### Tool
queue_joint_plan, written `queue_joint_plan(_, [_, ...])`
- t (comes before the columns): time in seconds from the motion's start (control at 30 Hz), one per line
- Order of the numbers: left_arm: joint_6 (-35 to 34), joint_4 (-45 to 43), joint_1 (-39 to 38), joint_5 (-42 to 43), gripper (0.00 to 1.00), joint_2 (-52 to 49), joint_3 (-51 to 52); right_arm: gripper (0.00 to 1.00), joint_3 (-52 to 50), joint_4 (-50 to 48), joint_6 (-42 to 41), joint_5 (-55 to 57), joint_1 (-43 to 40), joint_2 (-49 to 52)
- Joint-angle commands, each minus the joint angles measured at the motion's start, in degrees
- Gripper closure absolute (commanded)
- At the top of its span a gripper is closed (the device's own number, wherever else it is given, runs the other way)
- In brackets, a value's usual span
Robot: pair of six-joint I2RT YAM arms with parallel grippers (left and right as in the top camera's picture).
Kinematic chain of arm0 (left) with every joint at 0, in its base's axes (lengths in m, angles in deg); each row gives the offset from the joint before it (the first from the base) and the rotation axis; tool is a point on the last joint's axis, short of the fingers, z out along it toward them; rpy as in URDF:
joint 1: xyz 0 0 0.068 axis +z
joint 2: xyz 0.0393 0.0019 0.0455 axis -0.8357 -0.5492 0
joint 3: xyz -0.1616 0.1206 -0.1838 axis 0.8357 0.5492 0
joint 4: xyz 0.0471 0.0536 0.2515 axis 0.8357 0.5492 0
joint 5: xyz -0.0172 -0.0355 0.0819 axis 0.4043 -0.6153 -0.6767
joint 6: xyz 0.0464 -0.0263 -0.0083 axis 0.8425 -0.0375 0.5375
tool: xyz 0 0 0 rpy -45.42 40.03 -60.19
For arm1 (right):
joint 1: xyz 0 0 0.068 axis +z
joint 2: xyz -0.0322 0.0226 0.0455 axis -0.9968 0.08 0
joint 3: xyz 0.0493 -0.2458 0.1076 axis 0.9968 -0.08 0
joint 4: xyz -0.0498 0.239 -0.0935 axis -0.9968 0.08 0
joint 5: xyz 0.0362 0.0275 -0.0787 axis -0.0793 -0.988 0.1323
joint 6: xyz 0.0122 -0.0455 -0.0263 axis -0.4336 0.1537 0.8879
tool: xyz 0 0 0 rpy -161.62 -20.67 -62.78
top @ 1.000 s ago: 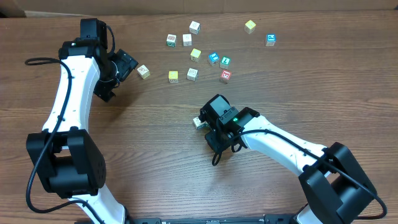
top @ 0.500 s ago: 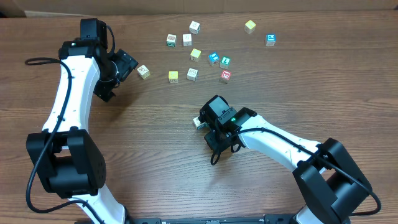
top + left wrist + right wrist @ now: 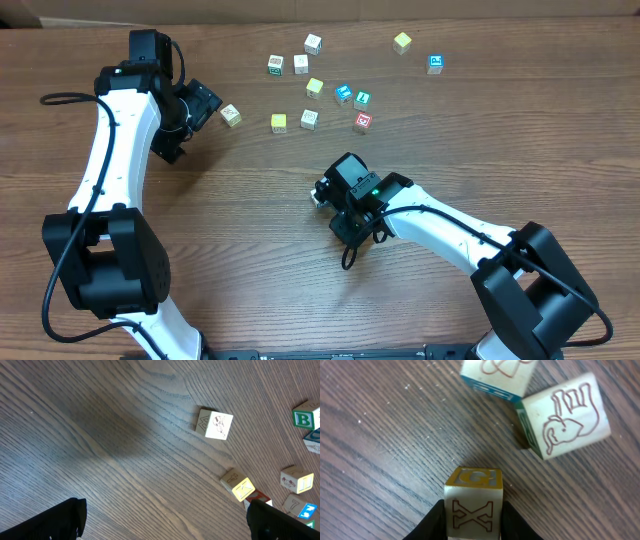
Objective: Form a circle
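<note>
Right fingers [image 3: 434,521] are clamped on an X-faced cube [image 3: 473,496] near the middle of the bench [image 3: 200,260], an elephant cube [image 3: 565,415] close by. Left fingers [image 3: 55,520] stand wide apart near a lone cube [image 3: 231,115]. The loose ring of cubes [image 3: 309,118] lies toward the far edge

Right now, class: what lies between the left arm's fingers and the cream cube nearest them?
Only bare wooden table. The left wrist view shows it between the left fingers and the cream cube; the overhead view agrees.

X, G on cream cube [image 3: 473,505]
</note>
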Motion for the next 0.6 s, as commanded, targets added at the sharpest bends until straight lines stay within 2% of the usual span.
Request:
queue_joint_plan(0.0, [1.5, 0.0, -0.3, -0.4, 0.0, 0.5, -0.4, 0.73, -0.4, -0.2, 6.3, 1.2, 0.2, 0.4])
queue_joint_plan(0.23, [1.5, 0.0, -0.3, -0.4, 0.0, 0.5, -0.4, 0.72, -0.4, 0.0, 7.7, 3.6, 0.2, 0.4])
queue_joint_plan(0.43, [1.5, 0.0, -0.3, -0.4, 0.0, 0.5, -0.4, 0.54, -0.4, 0.1, 7.6, 4.0, 0.2, 0.4])
queue_joint_plan(0.57, [1.5, 0.0, -0.3, -0.4, 0.0, 0.5, -0.4, 0.54, -0.4, 0.1, 4.9, 4.0, 0.2, 0.4])
